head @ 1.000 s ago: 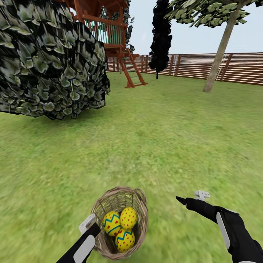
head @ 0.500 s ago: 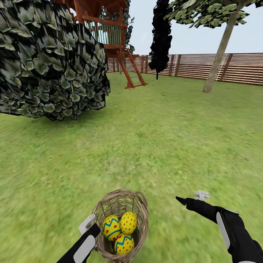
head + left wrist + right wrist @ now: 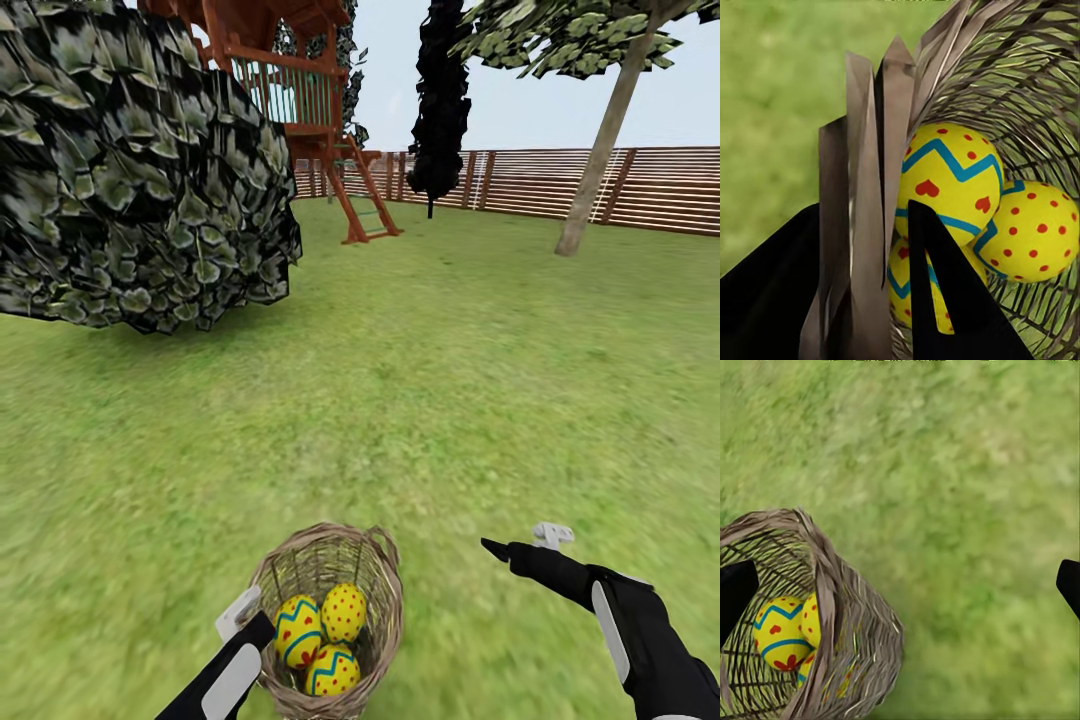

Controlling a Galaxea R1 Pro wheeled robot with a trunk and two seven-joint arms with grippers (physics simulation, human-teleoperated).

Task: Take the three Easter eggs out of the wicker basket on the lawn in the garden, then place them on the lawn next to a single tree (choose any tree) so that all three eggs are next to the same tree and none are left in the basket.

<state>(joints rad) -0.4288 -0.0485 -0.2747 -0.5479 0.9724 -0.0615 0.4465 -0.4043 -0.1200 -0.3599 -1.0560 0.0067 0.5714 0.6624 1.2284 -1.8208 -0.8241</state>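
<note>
The wicker basket (image 3: 325, 560) hangs from my left gripper (image 3: 250, 625), which is shut on its rim; in the left wrist view my left gripper (image 3: 870, 285) straddles the woven wall (image 3: 1020, 67). Three Easter eggs lie inside: one (image 3: 298, 630) with zigzag bands, one (image 3: 343, 612) dotted, one (image 3: 333, 670) lowest. They show close up as eggs (image 3: 945, 180), (image 3: 1031, 232). My right gripper (image 3: 520, 545) is open and apart from the basket, over the lawn (image 3: 420, 400). A tree (image 3: 600, 150) with a pale trunk stands far right by the fence.
A big round dark bush (image 3: 130, 170) fills the left. A wooden playhouse (image 3: 300, 90) with a ladder and a narrow black-leaved tree (image 3: 440, 90) stand at the back. A slatted fence (image 3: 540, 185) closes the garden. Open grass stretches toward the tree.
The basket has sunk lower in the head view and the eggs have shifted inside it. Both arms keep their places, and the background has barely moved.
</note>
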